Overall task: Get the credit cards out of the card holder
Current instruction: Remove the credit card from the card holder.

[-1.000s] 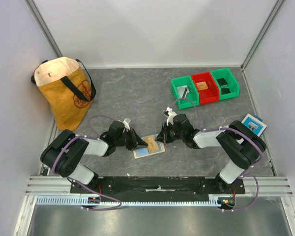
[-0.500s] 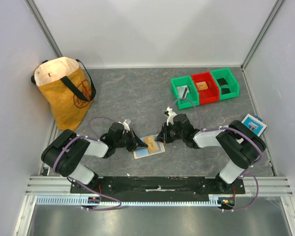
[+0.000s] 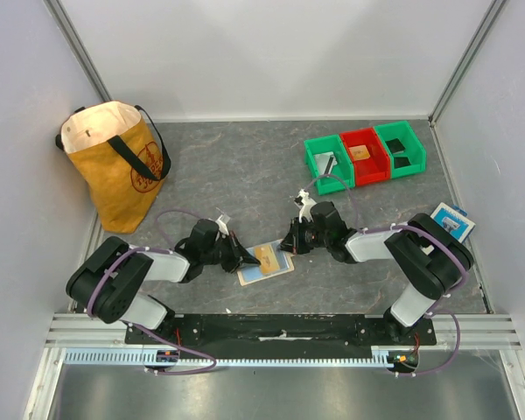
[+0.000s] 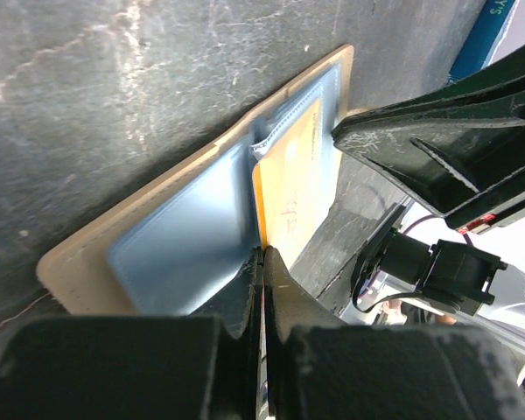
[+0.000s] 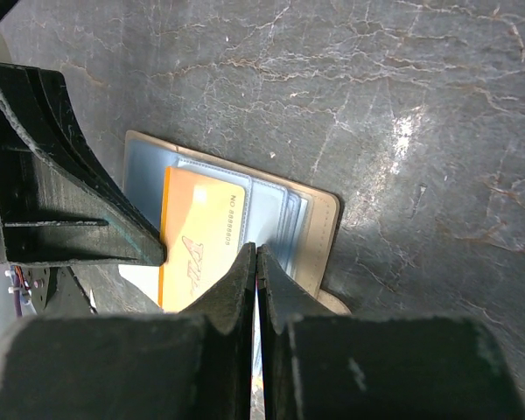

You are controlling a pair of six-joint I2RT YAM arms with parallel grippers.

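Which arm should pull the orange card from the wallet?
Left, probably: the left gripper sits shut at the edge of the orange plastic card; the right gripper touches the tan folding card holder.

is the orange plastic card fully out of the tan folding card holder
No, one end of the orange plastic card is tucked in a pale blue pocket of the tan folding card holder.
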